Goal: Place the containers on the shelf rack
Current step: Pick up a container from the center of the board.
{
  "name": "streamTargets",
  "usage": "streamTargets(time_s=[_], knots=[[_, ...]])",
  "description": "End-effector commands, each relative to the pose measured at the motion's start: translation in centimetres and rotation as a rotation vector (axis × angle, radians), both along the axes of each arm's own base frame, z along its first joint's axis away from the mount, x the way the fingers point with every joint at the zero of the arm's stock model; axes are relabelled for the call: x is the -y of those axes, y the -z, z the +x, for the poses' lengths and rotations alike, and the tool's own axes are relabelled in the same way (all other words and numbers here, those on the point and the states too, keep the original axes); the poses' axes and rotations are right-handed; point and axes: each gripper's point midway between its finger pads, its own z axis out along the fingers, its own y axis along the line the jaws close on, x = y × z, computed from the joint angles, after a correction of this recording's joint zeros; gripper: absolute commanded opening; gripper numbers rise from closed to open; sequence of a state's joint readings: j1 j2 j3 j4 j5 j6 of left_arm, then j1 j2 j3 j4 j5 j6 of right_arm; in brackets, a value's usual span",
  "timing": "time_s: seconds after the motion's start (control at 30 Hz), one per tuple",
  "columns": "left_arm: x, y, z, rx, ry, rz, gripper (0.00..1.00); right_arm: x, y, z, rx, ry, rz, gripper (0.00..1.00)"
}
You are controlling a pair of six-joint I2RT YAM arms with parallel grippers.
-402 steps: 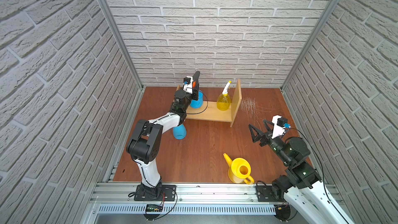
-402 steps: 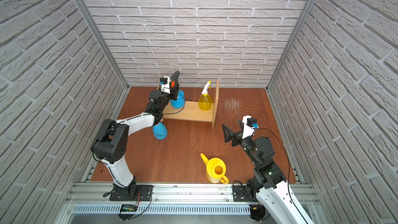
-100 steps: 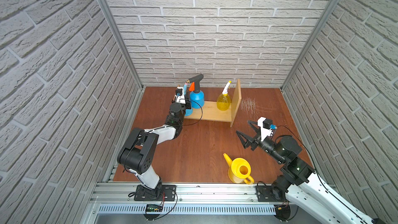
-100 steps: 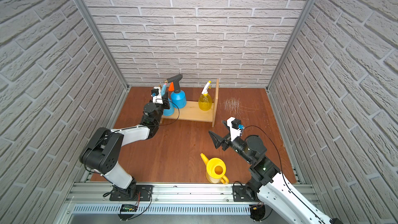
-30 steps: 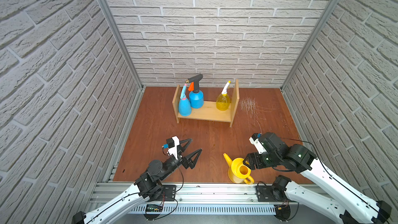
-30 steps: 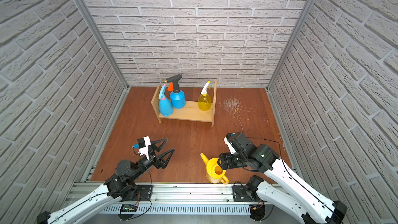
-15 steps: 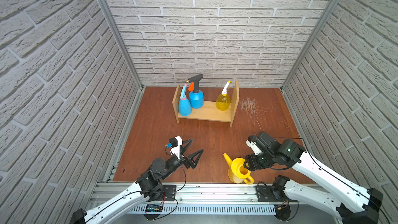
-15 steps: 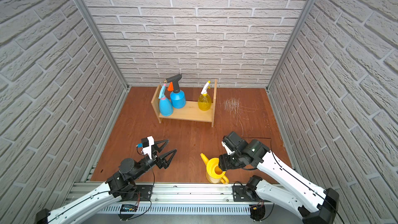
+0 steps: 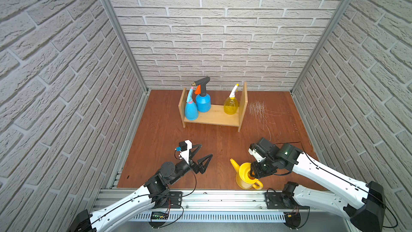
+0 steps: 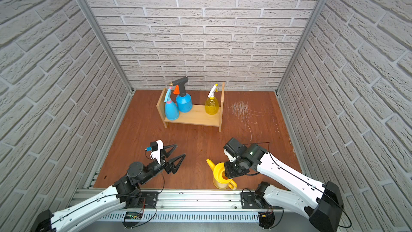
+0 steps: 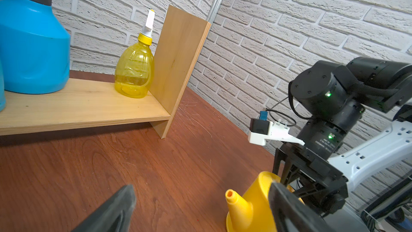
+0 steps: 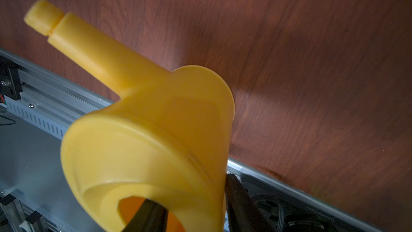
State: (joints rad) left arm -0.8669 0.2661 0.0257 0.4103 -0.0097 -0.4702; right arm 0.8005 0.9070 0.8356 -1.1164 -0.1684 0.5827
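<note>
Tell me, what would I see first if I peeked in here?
The bright yellow watering can stands at the front of the brown table, and the right end effector straddles its rim, one finger inside and one outside. Next comes the wooden shelf rack at the back, holding a light-blue spray bottle, a blue pressure sprayer and a yellow spray bottle.

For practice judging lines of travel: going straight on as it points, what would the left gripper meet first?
Likely the shelf rack, at the side panel by the yellow spray bottle; the left gripper aims there over bare table, but might just miss.
</note>
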Motion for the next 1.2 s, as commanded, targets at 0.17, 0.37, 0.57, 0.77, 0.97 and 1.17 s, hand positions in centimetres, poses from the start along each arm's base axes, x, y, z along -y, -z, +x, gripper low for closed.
streamTargets(time_s=[0.17, 0.37, 0.57, 0.77, 0.97, 1.17], knots=[[0.4, -2.2, -0.2, 0.060, 0.019, -0.030, 0.98, -1.1, 1.2, 0.0, -0.031, -0.050, -0.015, 0.58], [0.9, -2.2, 0.2, 0.048, 0.022, -0.044, 0.98, -2.1, 2.7, -0.2, -0.044, -0.084, -0.009, 0.49], [1.4, -1.8, 1.5, -0.025, -0.007, -0.063, 0.98, -3.5, 2.8, 0.4, 0.003, -0.129, 0.004, 0.33], [2.1, -0.7, 3.2, -0.114, -0.058, -0.033, 0.98, -4.7, 2.3, 1.5, 0.053, -0.156, 0.012, 0.24], [4.2, 0.3, 3.8, -0.209, -0.008, -0.024, 0.98, -5.6, 1.1, 2.5, 0.107, -0.173, 0.027, 0.24], [6.8, -0.1, 3.4, -0.209, 0.108, -0.047, 0.98, -7.3, -0.4, 3.4, 0.152, -0.184, 0.107, 0.24]])
